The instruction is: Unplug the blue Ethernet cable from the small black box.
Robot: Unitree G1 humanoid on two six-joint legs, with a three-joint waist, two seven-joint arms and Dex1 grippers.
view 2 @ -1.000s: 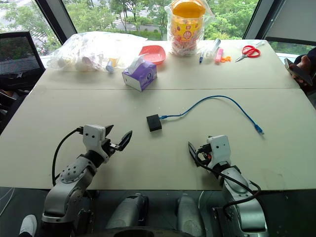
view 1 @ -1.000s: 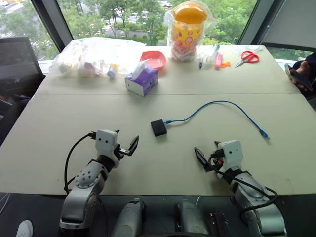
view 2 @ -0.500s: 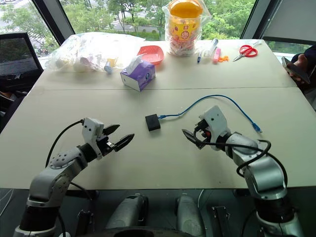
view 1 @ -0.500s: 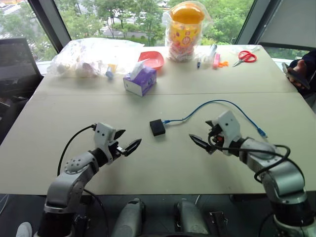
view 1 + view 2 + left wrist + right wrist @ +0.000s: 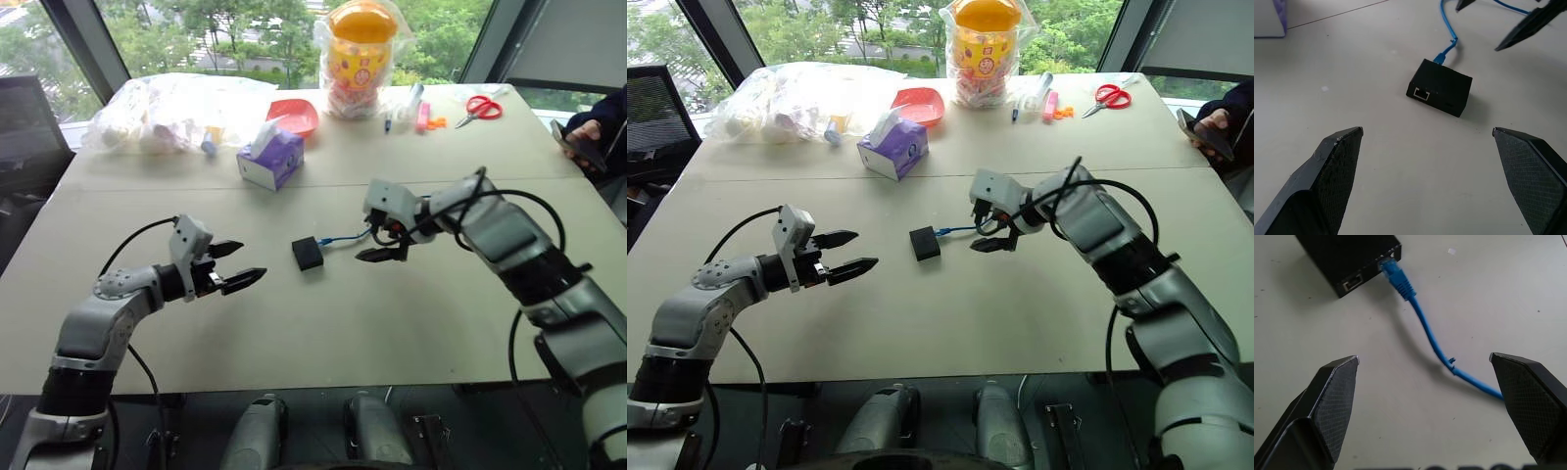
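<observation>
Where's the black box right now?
The black box sits mid-table, between the open left gripper and the open right gripper, with the blue cable plugged into its right side.

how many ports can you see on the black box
2: one port holds the blue Ethernet cable; one empty port is on another side of the small black box. Hidden sides may have more.

The small black box (image 5: 307, 254) lies mid-table (image 5: 294, 343), the blue Ethernet cable (image 5: 343, 238) plugged into its side at three o'clock. The left gripper (image 5: 238, 264) sits at its nine o'clock, apart. The right gripper (image 5: 385, 244) straddles the cable just past the plug. A tissue box (image 5: 268, 160) stands at eleven o'clock, farther back.
</observation>
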